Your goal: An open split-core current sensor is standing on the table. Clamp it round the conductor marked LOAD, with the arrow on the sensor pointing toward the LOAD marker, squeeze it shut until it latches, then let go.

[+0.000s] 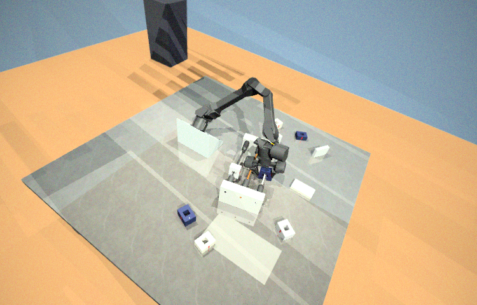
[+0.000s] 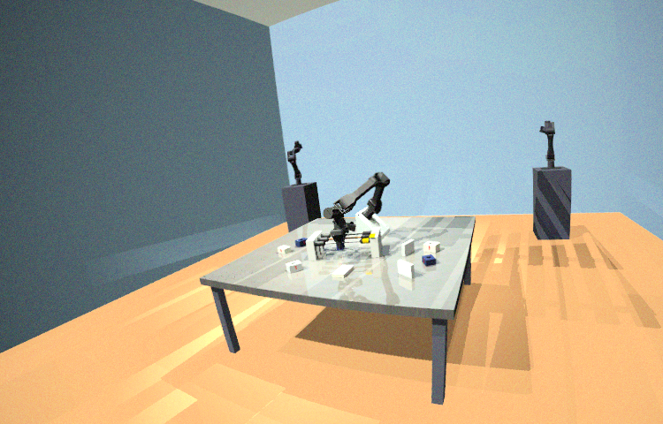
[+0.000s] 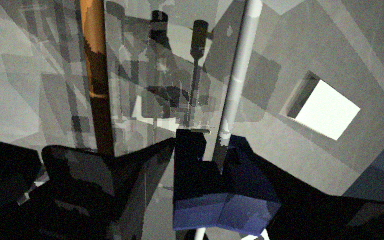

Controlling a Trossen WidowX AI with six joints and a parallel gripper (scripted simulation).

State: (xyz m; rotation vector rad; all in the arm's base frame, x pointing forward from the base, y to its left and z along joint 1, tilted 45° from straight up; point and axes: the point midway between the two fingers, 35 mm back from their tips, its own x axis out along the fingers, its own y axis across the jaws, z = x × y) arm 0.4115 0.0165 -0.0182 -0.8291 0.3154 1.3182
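Note:
My gripper is shut on the dark blue split-core sensor. The pale conductor runs into the sensor's opening between its dark jaws and shows again below its blue back in the wrist view. Whether the jaws are latched is too dark to tell. An orange conductor runs alongside, left of the gripper in the wrist view. The LOAD marking and the arrow's direction cannot be read.
A white end block carries the conductors; a white tag hangs on another one. A blue sensor, white sensors, a flat white block and a pale upright panel stand around.

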